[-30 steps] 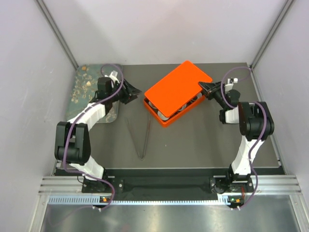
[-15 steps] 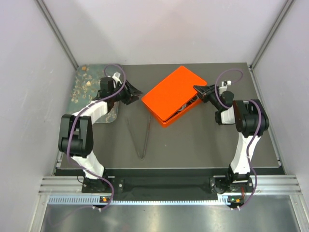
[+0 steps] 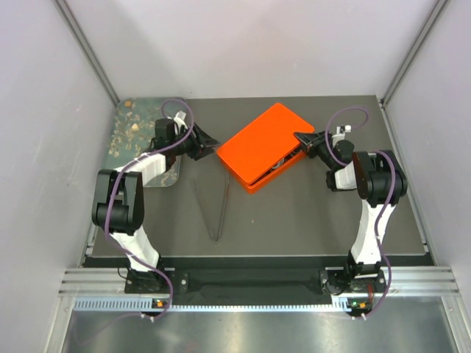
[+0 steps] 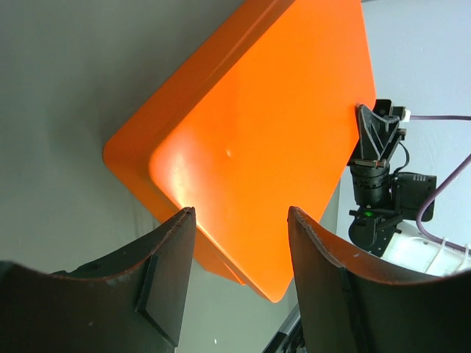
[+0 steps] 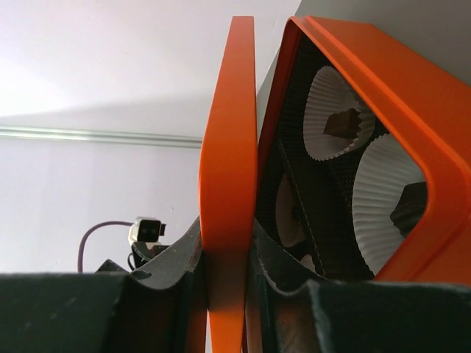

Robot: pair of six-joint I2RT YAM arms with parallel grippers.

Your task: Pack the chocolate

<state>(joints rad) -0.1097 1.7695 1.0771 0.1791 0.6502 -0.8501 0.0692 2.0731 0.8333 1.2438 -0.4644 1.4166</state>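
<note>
The right tool [image 3: 300,138] is clamped on the right-hand edge of the orange lid [image 3: 259,141], holding it tilted over the orange box [image 5: 390,84] so that a gap shows on that side. The chocolate [image 5: 340,123] sits in white paper cups [image 5: 383,198] inside the box, partly under the lid. The left tool [image 4: 241,215] hovers at the lid's opposite corner with its fingers apart, not visibly touching it. The lid could settle askew or slide off if the right tool lets go before the edges line up. Pressing down crooked could pinch a cup rim or shove the box across the desk [image 3: 309,213], since nothing braces it.
</note>
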